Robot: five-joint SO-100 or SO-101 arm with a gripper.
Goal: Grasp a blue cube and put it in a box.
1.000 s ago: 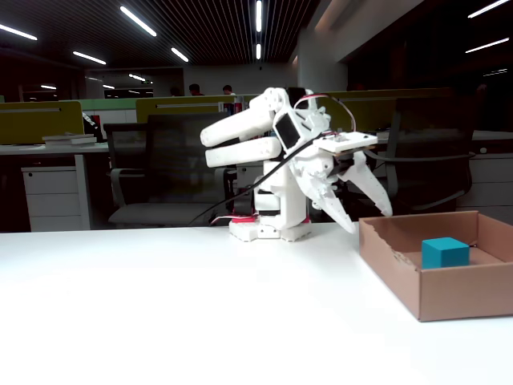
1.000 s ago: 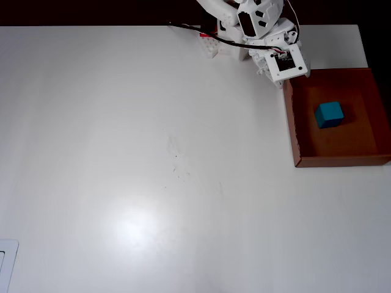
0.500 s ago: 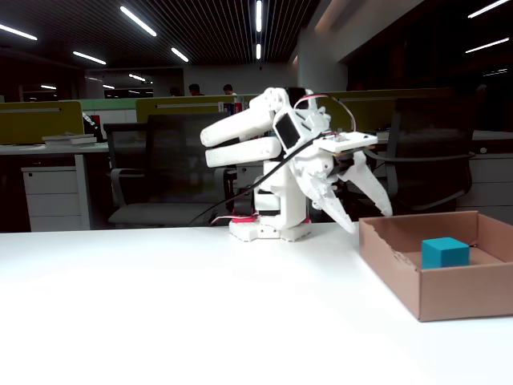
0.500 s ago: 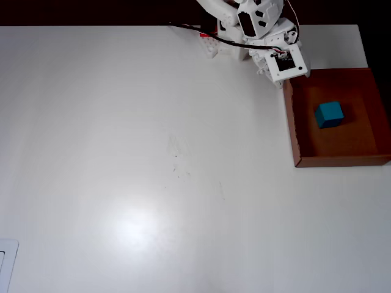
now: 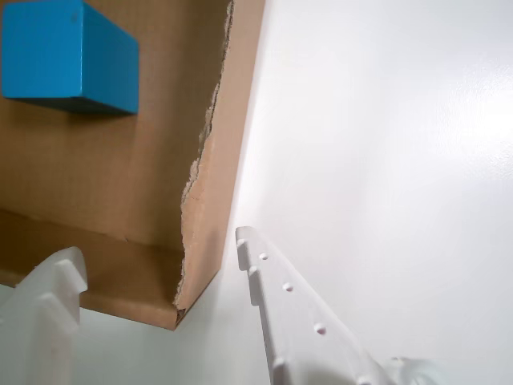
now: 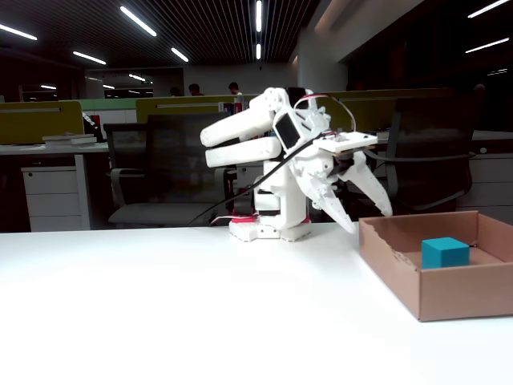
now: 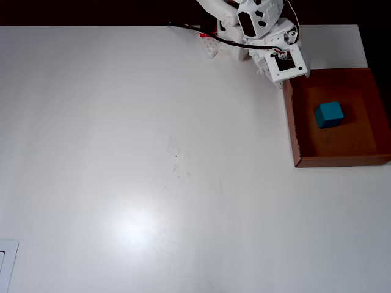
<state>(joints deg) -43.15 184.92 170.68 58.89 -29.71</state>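
Blue cube (image 7: 329,114) sits on the floor of the box (image 7: 295,131), free of the arm. Claw (image 6: 367,216) hangs spread and empty just outside the box's torn wall, above the white counter (image 7: 153,152). Drop-off looks done; likely next: pull the arm clear without clipping the wall.

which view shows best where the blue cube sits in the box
The overhead view: the blue cube lies whole on the floor of the box, clear of every wall. The fixed view hides its base behind the front wall; the wrist view crops it.
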